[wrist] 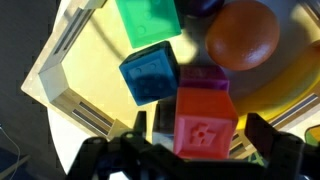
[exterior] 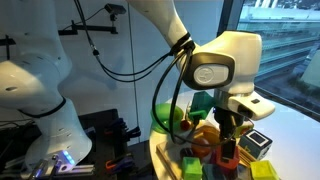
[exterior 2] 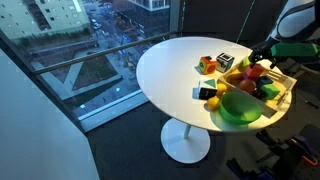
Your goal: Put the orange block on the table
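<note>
In an exterior view: gripper (exterior: 228, 150) is low among toys at the edge of the table (exterior: 295, 125); finger spacing is unreadable.
In an exterior view: gripper hangs over the wooden tray (exterior 2: 284, 96).
Wrist view: orange block (wrist: 205, 125) sits within the tray, just beside the blue block (wrist: 150, 73) and between the fingers (wrist: 262, 135). They do not pinch it.

Wide bare stretch of white counter (exterior 2: 170, 65) on the window side, easy passage there. The wooden tray (wrist: 70, 95) is packed: the blue cube (wrist: 150, 75) sits just beside the hand (wrist: 205, 132), with the green block (wrist: 148, 20) and orange ball (wrist: 243, 33) beyond. Loose cubes (exterior 2: 215, 63) and a green bowl (exterior 2: 238, 106) crowd the tray's edge.
</note>
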Robot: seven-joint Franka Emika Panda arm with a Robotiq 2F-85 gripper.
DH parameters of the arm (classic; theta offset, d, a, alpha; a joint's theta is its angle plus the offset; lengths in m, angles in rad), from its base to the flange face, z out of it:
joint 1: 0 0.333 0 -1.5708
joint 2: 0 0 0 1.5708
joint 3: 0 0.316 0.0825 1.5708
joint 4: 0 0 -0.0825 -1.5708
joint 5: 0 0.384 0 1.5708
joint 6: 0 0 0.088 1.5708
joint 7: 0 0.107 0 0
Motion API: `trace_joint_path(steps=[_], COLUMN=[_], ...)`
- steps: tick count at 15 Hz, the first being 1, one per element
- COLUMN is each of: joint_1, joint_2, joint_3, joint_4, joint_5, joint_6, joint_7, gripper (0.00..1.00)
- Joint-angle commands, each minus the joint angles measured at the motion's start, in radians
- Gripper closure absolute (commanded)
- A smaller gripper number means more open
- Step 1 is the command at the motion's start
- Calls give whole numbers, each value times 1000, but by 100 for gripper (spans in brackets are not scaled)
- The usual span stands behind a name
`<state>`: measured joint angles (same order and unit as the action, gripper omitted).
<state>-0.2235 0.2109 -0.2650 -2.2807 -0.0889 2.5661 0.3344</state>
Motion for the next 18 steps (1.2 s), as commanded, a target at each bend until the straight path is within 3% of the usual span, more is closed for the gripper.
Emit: trace_joint_path(steps=[1, 7, 9, 14, 18], joint_1=[20, 39, 42, 66, 99], joint_2=[28, 62, 72, 56, 28], joint_3=[-4, -15, -18, -33, -38], joint_4=[20, 19, 21, 23, 22], joint_5=[18, 6, 4, -27, -36], joint_6=[31, 65, 67, 53, 29], joint_7=[21, 42, 43, 65, 75], gripper=[0, 0, 27, 67, 69])
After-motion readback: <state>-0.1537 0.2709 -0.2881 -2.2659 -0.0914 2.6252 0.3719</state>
